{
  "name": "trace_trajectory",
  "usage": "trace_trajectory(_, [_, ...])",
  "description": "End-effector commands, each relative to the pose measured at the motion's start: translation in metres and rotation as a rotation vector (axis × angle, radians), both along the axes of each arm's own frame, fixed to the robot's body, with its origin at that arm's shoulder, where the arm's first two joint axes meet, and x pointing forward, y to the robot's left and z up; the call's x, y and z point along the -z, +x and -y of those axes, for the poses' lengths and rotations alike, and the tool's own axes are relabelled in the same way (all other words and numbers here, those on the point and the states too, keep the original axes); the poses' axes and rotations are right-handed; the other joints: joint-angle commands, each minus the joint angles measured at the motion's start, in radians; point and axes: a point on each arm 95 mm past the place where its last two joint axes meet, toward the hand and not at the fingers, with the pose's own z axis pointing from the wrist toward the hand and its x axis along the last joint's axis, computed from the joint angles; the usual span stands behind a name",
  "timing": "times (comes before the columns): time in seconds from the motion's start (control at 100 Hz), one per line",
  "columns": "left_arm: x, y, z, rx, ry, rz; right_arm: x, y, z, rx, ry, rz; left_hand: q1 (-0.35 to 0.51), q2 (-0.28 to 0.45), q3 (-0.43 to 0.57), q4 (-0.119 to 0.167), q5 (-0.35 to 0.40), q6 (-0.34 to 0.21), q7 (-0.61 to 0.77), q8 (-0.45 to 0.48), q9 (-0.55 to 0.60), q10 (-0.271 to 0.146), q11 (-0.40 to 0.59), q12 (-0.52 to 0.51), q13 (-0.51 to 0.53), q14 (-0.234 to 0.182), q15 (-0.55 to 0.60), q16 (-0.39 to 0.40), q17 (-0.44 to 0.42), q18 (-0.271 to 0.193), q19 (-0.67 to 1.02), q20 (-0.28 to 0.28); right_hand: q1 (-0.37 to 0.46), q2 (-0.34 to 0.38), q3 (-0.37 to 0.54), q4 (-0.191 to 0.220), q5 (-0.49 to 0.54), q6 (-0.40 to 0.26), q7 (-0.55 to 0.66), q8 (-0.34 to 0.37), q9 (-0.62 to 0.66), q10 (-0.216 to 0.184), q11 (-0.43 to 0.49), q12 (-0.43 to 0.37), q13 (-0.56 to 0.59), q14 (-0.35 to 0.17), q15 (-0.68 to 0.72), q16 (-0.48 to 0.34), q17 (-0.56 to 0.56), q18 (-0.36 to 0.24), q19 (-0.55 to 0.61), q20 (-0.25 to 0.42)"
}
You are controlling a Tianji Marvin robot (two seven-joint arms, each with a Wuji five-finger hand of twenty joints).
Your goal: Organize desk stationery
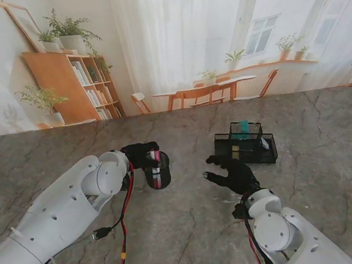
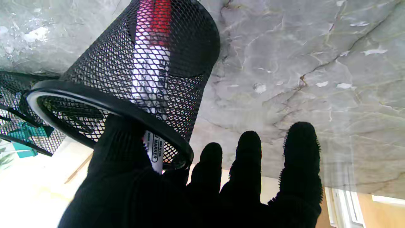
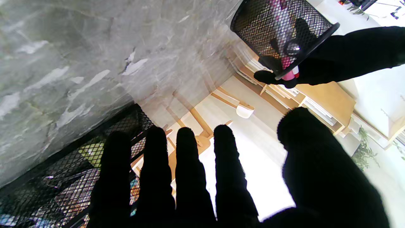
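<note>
Setting: grey marble table (image 1: 70, 143) filling the lower two thirds of the stand view, with a printed backdrop of a bright room, bookshelf and chairs across the top.
Pen cup: black mesh pen cup (image 1: 158, 170) left of centre in the stand view, standing on the marble, tilted.
Marker: white marker (image 2: 151, 79) with a red cap, most of it inside the cup, its tail end poking past the rim.
Left hand: left hand (image 1: 142, 154), black-gloved, at the cup's rim; thumb and a finger are still open around the marker's tail, the other three fingers (image 2: 248, 158) spread free.
Right hand: right hand (image 1: 232, 173), centre right in the stand view, fingers apart and holding nothing, hovering just beside the tray.
Organizer tray: black mesh organizer tray (image 1: 245, 147) upper right of centre, holding something teal; its other contents are too small to name.
Step in hand: likely seating the marker in the cup.
Doing it well: let the marker slide down until it rests on the base, then part the fingers and lift the hand straight up, so the glove does not drag the rim and tip the cup.
</note>
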Motion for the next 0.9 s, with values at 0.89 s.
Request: trace_trajectory(0.89, [0.007,-0.019,-0.033,-0.06,0.015,0.041,0.002,-0.001,-0.002,0.014,0.007,-0.012,0.342,-0.262,0.286,-0.084,0.563,-0.123,0.489,0.161,0.688,-0.045,0.099,0.452,0.639,-0.202,0.426,0.299,0.719,-0.518,0.387,-0.101,0.009,0.04,-0.028,0.025,0.033,0.01,0.017,0.026,0.02,0.007,0.024,0.024,0.004,-0.018,0.019,0.009,-0.003,-0.002,0.036,0.01])
